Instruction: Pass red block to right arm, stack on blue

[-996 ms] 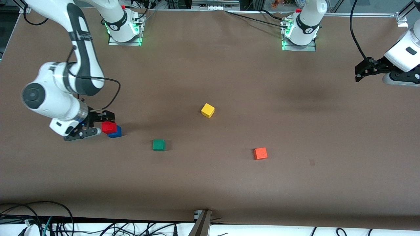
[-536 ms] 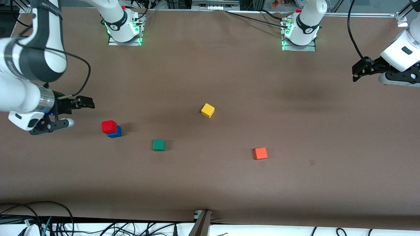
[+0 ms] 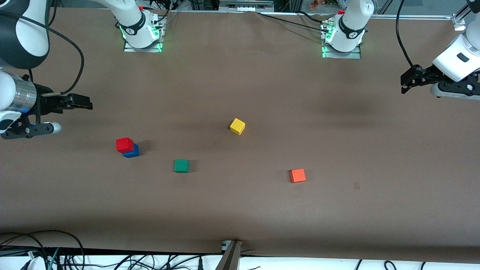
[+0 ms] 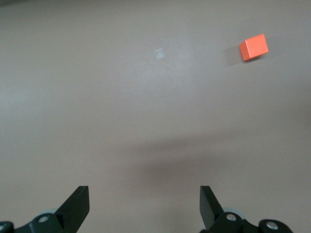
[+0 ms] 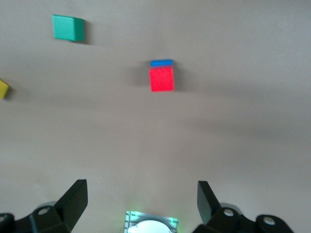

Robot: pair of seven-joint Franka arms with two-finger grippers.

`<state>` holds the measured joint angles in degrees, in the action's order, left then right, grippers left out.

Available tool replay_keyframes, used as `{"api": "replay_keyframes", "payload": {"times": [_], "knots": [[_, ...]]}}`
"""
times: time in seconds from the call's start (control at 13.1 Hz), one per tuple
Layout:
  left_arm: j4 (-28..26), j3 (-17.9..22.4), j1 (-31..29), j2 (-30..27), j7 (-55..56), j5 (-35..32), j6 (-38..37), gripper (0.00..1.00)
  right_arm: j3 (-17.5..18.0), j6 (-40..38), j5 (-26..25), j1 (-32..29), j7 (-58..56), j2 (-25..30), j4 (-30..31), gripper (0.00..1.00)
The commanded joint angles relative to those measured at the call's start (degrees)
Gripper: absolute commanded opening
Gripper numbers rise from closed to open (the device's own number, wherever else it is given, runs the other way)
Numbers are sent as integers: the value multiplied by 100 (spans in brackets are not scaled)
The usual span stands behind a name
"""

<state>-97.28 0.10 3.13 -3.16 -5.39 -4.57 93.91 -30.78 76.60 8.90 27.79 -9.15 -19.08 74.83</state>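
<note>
The red block (image 3: 124, 144) sits on blue (image 3: 132, 151); my right jaws and left jaws hang open, holding nothing.

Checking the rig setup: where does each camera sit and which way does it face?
Front view: high across the table, facing both bases; shows both arms, right pincer, left pincer.
Left wrist view: on the left wrist, looking down past open fingertips at the orange cube.
Right wrist view: on the right wrist, looking down past open fingertips at the red block on blue.
Shared: front and right wrist views both show the green cube.
</note>
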Motion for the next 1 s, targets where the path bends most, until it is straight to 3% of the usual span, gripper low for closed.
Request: {"api": "replay_keyframes", "payload": {"times": [0.0,0.08,0.15,0.38,0.54,0.77,0.92], "knots": [[499,113,161,333,29,-27,-153,100,1479,-93,-809,-814,692,798,460,100],[508,113,161,334,38,-27,-154,100,2131,-66,-977,-1271,1061,1018,663,100],[500,86,161,325,38,-35,-154,100,2425,-57,-961,-1546,1256,1168,743,100],[509,51,152,333,38,-35,-250,100,2594,274,-934,-1881,1179,1775,1271,100],[509,51,152,333,38,-35,-259,100,2638,312,-952,-1979,1205,2021,1245,100],[509,51,144,334,38,-35,-259,100,2972,-29,-1118,-2154,1206,2241,1192,100],[561,42,152,351,56,-35,-259,100,2938,-154,-1128,-2155,1170,2233,1192,100]]}}
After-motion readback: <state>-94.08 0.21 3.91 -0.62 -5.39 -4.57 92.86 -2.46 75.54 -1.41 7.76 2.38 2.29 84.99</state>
